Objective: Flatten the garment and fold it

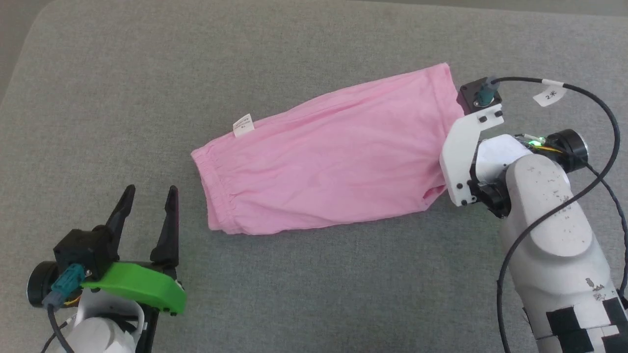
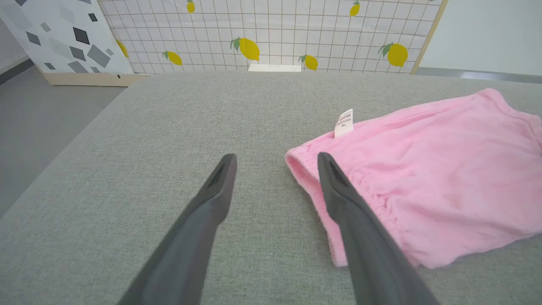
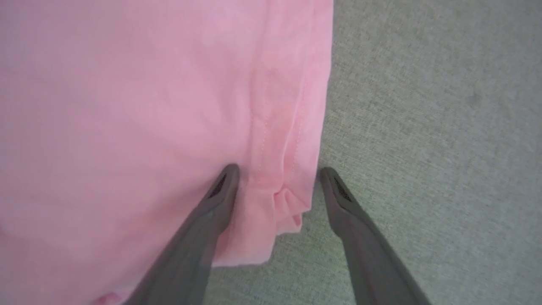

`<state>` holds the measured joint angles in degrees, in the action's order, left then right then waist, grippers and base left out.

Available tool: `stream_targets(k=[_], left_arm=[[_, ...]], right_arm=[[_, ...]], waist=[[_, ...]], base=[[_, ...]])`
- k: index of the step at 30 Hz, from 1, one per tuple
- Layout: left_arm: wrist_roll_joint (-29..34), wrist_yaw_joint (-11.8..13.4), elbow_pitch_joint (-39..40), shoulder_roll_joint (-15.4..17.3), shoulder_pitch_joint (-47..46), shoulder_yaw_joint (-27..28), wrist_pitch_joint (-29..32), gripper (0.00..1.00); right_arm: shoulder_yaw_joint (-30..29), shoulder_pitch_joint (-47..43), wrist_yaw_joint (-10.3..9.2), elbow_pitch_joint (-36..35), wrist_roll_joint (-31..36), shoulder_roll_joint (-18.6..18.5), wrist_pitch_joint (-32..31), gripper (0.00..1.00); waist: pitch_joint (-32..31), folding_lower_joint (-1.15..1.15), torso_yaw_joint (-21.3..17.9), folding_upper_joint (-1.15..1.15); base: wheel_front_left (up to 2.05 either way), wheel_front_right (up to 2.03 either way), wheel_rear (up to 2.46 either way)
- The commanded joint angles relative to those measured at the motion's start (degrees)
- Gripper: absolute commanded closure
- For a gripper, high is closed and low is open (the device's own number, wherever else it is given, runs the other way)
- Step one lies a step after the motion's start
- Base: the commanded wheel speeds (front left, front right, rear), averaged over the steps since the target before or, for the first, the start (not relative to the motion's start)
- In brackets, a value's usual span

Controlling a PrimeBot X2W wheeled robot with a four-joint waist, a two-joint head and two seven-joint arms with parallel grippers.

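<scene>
Right pincer [image 3: 278,169] gapes wide astride the hem [image 3: 296,127] of the garment [image 1: 333,157], left pincer [image 2: 276,156] wide near its waistband [image 2: 305,169]; light, limp cloth, probably best pinched at edges.

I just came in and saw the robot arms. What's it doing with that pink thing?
The robot is working on a pink garment that lies fairly flat on a grey fabric surface. Its right gripper is open at the hemmed end, one finger on the cloth and the other over the grey surface. Its left gripper is open too, beside the gathered elastic end. Neither has hold of the cloth.
</scene>
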<state>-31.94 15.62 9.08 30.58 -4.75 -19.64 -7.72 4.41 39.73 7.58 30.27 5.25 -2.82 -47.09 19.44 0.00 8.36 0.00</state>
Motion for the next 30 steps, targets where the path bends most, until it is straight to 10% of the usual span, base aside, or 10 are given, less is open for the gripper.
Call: stream_targets(k=[1,2,16,25,27,30], left_arm=[[-0.87,-0.16,-0.13,-0.20,-0.69,-0.19,0.83,0.00],[-1.20,0.05,-0.01,-0.24,-0.67,-0.28,1.68,0.00],[-8.99,1.96,3.98,0.85,-7.91,-6.41,30.04,0.00],[-10.83,3.81,-5.60,1.52,-8.90,-7.63,37.80,0.00],[-12.34,2.02,-5.92,1.27,-8.47,-8.55,39.09,1.00],[-14.14,-0.10,-6.20,1.06,-8.33,-9.08,40.08,1.00]], right_arm=[[0.26,-1.66,-0.09,0.96,0.06,-0.06,-1.54,0.79],[0.29,-1.60,-0.09,0.73,-0.21,-0.06,-1.77,1.00],[0.56,-0.88,-0.09,-2.96,-2.37,-0.06,-2.05,1.00],[2.75,-0.40,-0.09,-4.18,-4.12,-0.06,-1.39,1.00],[3.08,-0.34,-0.09,-4.27,-4.41,-0.06,-1.10,1.00],[3.43,-0.40,-0.09,-4.33,-5.02,-0.06,-0.55,1.00]], waist=[[0.44,0.00,0.15,0.00],[0.55,0.00,0.15,0.00],[1.86,0.00,-1.26,0.00],[3.50,0.00,-3.77,0.00],[3.46,0.00,-3.99,0.00],[3.08,0.00,-4.07,0.00]], base=[[0.00,0.00,0.00],[0.00,0.00,0.00],[0.00,0.00,0.00],[0.00,0.00,0.00],[0.00,0.00,0.00],[0.00,0.00,0.00]])
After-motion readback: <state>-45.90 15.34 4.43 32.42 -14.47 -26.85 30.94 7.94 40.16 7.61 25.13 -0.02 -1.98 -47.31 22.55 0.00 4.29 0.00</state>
